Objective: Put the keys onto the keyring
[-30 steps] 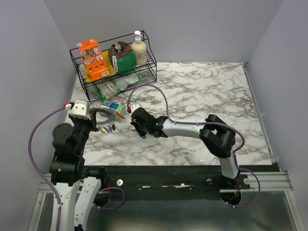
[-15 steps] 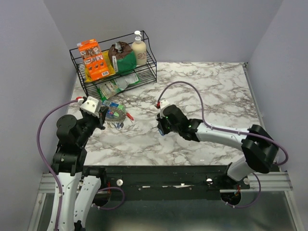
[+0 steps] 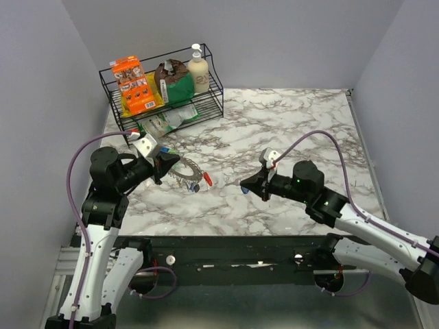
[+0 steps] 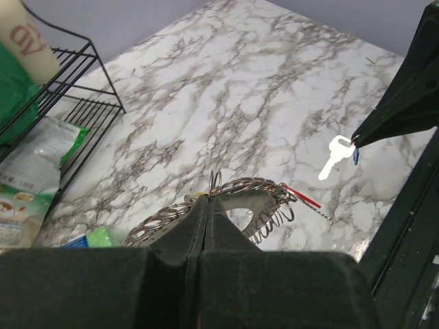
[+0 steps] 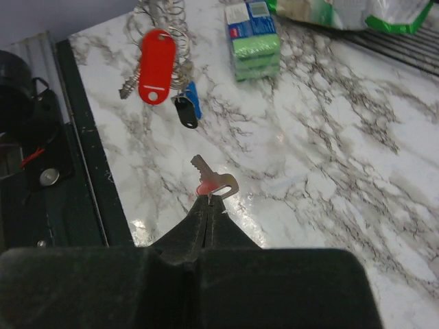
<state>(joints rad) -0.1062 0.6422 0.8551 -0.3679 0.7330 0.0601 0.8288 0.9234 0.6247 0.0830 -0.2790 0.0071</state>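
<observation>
My left gripper (image 3: 173,166) is shut on the keyring (image 3: 186,173), a chain-like silver loop held high above the marble at the left. A red tag (image 3: 207,179) and a blue key (image 3: 195,186) hang from it. In the left wrist view the jaws (image 4: 209,199) pinch the keyring (image 4: 250,186), with the red tag (image 4: 302,197) at its right. My right gripper (image 3: 243,184) is shut on a silver key (image 5: 218,181) by its head, held apart to the right of the keyring. That key (image 4: 336,157) also shows in the left wrist view.
A black wire rack (image 3: 209,103) at the back left holds an orange box (image 3: 132,84), a green bag (image 3: 175,82) and a bottle (image 3: 198,68). A green and blue packet (image 5: 252,31) lies near the keyring. The table's dark front rail (image 3: 226,243) runs along the near edge.
My left gripper has swung right with the keyring. My right arm has pulled back to the right, carrying the silver key away from the keyring.
</observation>
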